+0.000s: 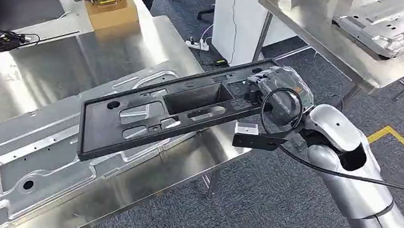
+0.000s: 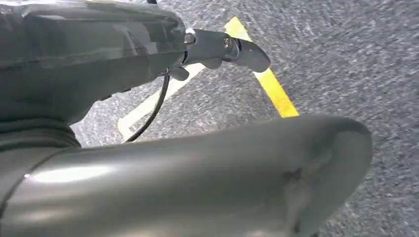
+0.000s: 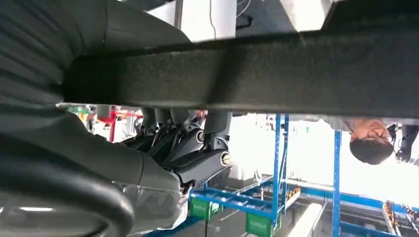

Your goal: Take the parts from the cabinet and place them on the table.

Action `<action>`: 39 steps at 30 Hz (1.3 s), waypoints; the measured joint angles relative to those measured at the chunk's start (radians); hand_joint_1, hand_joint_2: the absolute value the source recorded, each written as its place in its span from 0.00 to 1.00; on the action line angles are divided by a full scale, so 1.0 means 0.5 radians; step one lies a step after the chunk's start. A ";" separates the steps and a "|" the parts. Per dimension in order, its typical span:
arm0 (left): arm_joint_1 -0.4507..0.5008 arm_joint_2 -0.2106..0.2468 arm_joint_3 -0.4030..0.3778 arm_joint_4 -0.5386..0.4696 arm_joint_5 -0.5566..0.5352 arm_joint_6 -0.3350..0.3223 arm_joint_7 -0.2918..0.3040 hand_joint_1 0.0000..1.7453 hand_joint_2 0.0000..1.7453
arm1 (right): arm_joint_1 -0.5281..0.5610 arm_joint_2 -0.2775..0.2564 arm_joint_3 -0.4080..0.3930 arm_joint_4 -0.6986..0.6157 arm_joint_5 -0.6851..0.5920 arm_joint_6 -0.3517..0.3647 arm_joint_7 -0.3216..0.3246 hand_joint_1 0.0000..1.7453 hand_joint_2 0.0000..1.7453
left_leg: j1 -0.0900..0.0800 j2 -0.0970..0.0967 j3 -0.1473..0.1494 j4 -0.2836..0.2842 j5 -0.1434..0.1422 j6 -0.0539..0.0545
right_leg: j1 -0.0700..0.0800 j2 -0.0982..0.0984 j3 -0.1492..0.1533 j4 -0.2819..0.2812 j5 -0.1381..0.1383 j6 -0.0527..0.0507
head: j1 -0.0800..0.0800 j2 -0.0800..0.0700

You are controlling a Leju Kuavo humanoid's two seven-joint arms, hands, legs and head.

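Part: a long, flat black plastic panel [image 1: 172,111] with moulded cut-outs and a deep rectangular pocket lay across the centre of the head view.
Held by: the right hand [image 1: 277,96], under a clear cover, was clamped on the panel's right end at centre right of the frame; in the right wrist view its dark fingers [image 3: 197,148] curled up to the dark slab of the panel [image 3: 247,74].
Long axis: it ran from lower left to upper right of the head view, roughly level, with the far end down at the left.
Panel against desk: most of its length hung over the shiny steel desk [image 1: 111,49], above a pressed silver sheet-metal part [image 1: 34,153] that lay on it; the held end stuck out past the desk's edge, over the grey carpet floor [image 1: 269,210].
Contact: I could not tell whether the far end touched the metal part or floated above it.
Nearer arm: the right; it alone reached the desk.
Left hand: in the left wrist view the left hand [image 2: 163,113] hung over carpet and a yellow floor line [image 2: 272,89], holding nothing; its fingers looked apart.
Coming move, as a guess: the panel lay leftward and away from the hand, so it wanted carrying further in over the desk before release.
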 joint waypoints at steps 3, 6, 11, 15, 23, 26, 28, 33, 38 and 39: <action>-0.003 0.001 0.002 0.000 0.000 0.001 -0.001 0.00 0.00 | -0.006 -0.001 -0.016 -0.008 -0.001 -0.001 0.000 1.00 1.00 | -0.022 -0.003 0.051 -0.128 -0.006 0.014 | 0.012 0.005 -0.003 -0.005 -0.002 0.023 | -0.001 0.000; 0.000 0.001 0.002 -0.001 -0.001 0.005 -0.001 0.00 0.00 | -0.001 -0.005 -0.034 -0.018 -0.001 -0.001 -0.002 1.00 1.00 | -0.009 -0.008 0.061 -0.161 0.013 0.044 | 0.007 0.000 0.001 -0.016 -0.009 0.061 | 0.001 0.000; 0.000 0.001 0.002 -0.001 -0.002 0.006 -0.002 0.00 0.00 | 0.015 -0.011 -0.057 -0.018 -0.002 -0.002 -0.005 1.00 1.00 | -0.027 -0.005 0.068 -0.167 0.013 0.076 | 0.013 -0.008 -0.287 0.579 -0.280 0.062 | 0.003 0.000; -0.001 0.001 0.002 -0.001 -0.004 0.006 -0.002 0.00 0.00 | 0.027 -0.018 -0.062 -0.018 -0.001 -0.002 -0.007 1.00 1.00 | -0.038 -0.010 0.093 -0.164 -0.003 0.081 | 0.017 -0.008 -0.110 0.167 0.011 0.046 | 0.004 0.000; 0.000 0.000 0.002 -0.002 -0.006 0.015 -0.007 0.00 0.00 | 0.044 -0.024 -0.089 -0.024 0.000 -0.005 -0.008 1.00 1.00 | -0.046 -0.014 0.022 -0.029 -0.101 0.019 | -0.007 -0.016 -0.009 -0.038 0.025 0.002 | 0.000 0.000; 0.003 0.000 0.003 -0.002 -0.007 0.015 -0.007 0.00 0.00 | 0.053 -0.024 -0.088 -0.025 0.000 -0.005 -0.009 1.00 1.00 | -0.003 -0.013 -0.194 0.422 -0.278 -0.013 | -0.014 -0.016 -0.008 -0.038 0.022 0.000 | 0.000 0.000; 0.003 0.000 0.003 -0.002 -0.007 0.015 -0.007 0.00 0.00 | 0.064 -0.024 -0.089 -0.025 0.000 -0.005 -0.010 1.00 1.00 | 0.024 -0.008 -0.199 0.401 -0.208 -0.037 | -0.029 -0.015 -0.004 -0.037 0.020 0.004 | -0.001 0.000; 0.000 -0.001 0.003 -0.002 -0.009 0.014 -0.005 0.00 0.00 | 0.072 -0.025 -0.095 -0.040 0.000 -0.008 -0.011 1.00 1.00 | 0.044 -0.018 0.043 -0.136 0.007 -0.070 | -0.048 -0.003 0.012 -0.039 0.012 0.094 | -0.017 0.000; -0.001 -0.004 0.003 -0.003 -0.009 0.015 -0.008 0.00 0.00 | 0.088 -0.035 -0.109 -0.045 0.000 -0.018 -0.015 1.00 1.00 | 0.017 -0.023 0.054 -0.161 0.023 0.037 | -0.051 -0.016 -0.016 0.018 -0.052 0.133 | -0.011 0.000; 0.000 -0.004 0.003 -0.003 -0.009 0.017 -0.008 0.00 0.00 | 0.089 -0.035 -0.111 -0.045 0.000 -0.021 -0.014 1.00 1.00 | 0.009 -0.021 0.052 -0.160 0.023 0.053 | -0.041 -0.016 -0.086 0.166 -0.132 0.124 | -0.009 0.000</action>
